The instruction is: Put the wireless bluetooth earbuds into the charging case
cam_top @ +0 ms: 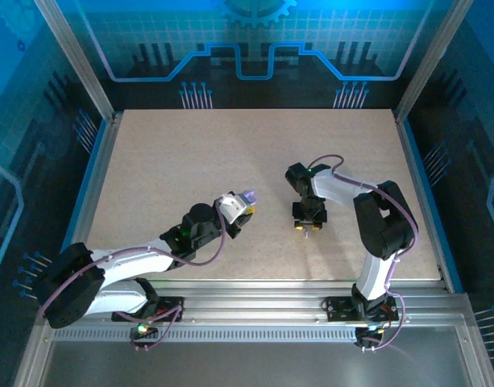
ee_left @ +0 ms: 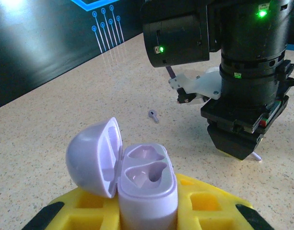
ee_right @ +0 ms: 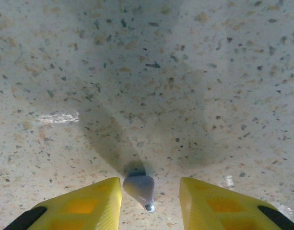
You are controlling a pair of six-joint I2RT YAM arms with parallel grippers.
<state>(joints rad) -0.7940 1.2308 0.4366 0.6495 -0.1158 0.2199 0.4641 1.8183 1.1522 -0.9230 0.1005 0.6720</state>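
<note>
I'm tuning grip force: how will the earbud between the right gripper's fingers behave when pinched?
The earbud looks tiny, smooth and rounded, so it may squirt sideways if the right gripper closes off-centre. Lying loose on the table, it likely slides at a nudge. It seems rigid and light.

Dim blue-tinted overhead view, brighter close-ups, soft shadow and glare streak on the table, blurred foreground.
</note>
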